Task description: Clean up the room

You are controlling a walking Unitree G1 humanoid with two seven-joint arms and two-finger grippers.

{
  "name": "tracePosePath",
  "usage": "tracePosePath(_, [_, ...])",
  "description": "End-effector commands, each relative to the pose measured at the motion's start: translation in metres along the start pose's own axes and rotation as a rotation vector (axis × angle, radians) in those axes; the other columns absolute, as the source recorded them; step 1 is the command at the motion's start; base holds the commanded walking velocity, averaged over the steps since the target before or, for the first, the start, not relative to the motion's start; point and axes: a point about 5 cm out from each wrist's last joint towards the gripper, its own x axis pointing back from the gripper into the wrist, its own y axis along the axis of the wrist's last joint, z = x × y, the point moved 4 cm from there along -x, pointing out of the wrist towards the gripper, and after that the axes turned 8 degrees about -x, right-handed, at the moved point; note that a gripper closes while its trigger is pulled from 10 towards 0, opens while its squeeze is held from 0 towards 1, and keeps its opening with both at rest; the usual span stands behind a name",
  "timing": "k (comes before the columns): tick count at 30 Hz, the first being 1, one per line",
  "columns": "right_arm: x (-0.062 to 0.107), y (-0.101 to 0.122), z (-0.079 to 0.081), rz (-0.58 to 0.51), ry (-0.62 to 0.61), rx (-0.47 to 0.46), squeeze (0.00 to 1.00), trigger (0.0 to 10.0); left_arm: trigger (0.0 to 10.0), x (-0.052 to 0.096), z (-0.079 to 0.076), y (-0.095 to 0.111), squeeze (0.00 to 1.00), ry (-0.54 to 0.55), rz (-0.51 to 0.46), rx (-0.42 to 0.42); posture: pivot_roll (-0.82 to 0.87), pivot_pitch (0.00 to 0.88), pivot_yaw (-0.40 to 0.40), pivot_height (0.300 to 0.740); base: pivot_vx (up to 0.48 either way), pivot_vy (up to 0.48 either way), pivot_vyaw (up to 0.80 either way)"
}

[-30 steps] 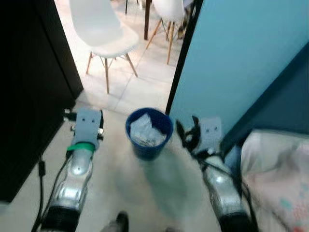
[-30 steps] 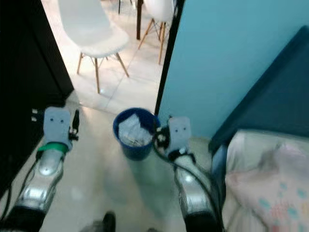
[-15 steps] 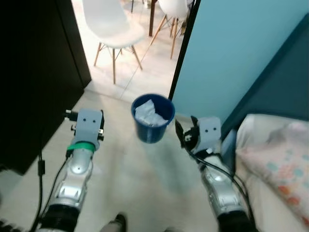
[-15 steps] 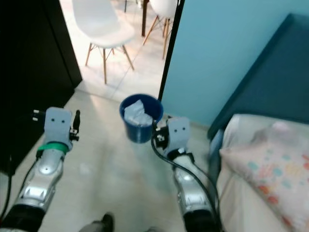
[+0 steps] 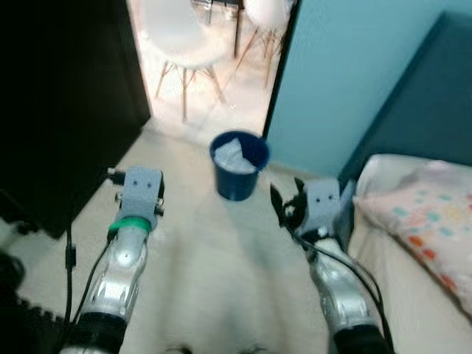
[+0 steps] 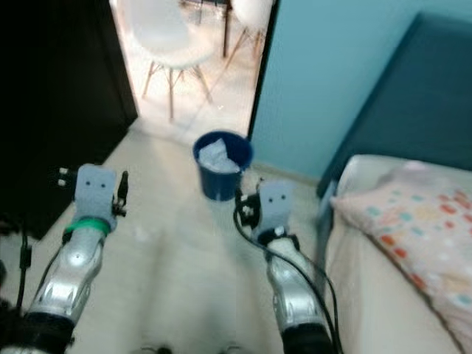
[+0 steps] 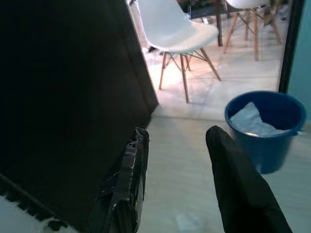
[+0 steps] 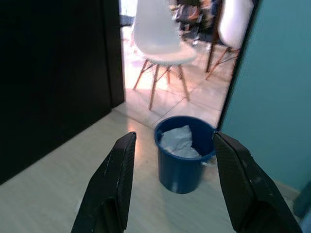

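The round dark-blue plastic waste bin stands upright on the pale floor straight ahead of both pincers, just beside the teal wall, and the right gripper, fingers spread apart and holding nothing, looks the nearer of the two, the bin framed between its fingers. The left gripper, likewise apart and empty, has the bin ahead and off toward the right arm's side. Inside the bin lies crumpled white paper, filling it to near the rim.
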Motion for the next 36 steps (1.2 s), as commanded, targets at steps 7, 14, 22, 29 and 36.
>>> tracePosePath(7, [0.0045, -0.0075, -0.0073, 0.032, -0.03, -0.017, 0.0, 10.0, 10.0, -0.0011, -0.008, -0.0008, 0.0, -0.016, 0.024, -0.001, -0.05, 0.045, 0.026, 0.74, 0.0, 0.0, -0.8])
tracePosePath(14, [0.0042, -0.0071, -0.0073, 0.032, -0.031, -0.016, 0.0, 10.0, 10.0, -0.0029, -0.0084, 0.0011, 0.0, -0.011, 0.032, 0.002, -0.05, 0.048, 0.027, 0.74, 0.0, 0.0, -0.8])
tracePosePath(22, [0.004, -0.007, -0.0063, 0.032, -0.029, -0.02, 0.0, 10.0, 10.0, -0.0029, -0.0127, 0.0011, 0.0, -0.036, 0.06, 0.039, -0.05, 0.051, 0.029, 0.74, 0.0, 0.0, -0.8])
tracePosePath(29, [0.0046, -0.0076, -0.0061, 0.032, -0.03, -0.022, 0.0, 10.0, 10.0, -0.0033, -0.0128, 0.002, 0.0, -0.037, 0.055, 0.028, -0.05, 0.051, 0.029, 0.74, 0.0, 0.0, -0.8])
tracePosePath(36, [0.0044, -0.0076, -0.0062, 0.033, -0.032, -0.022, 0.0, 10.0, 10.0, -0.0036, -0.012, 0.0019, 0.0, -0.038, 0.056, 0.022, -0.05, 0.051, 0.031, 0.74, 0.0, 0.0, -0.8])
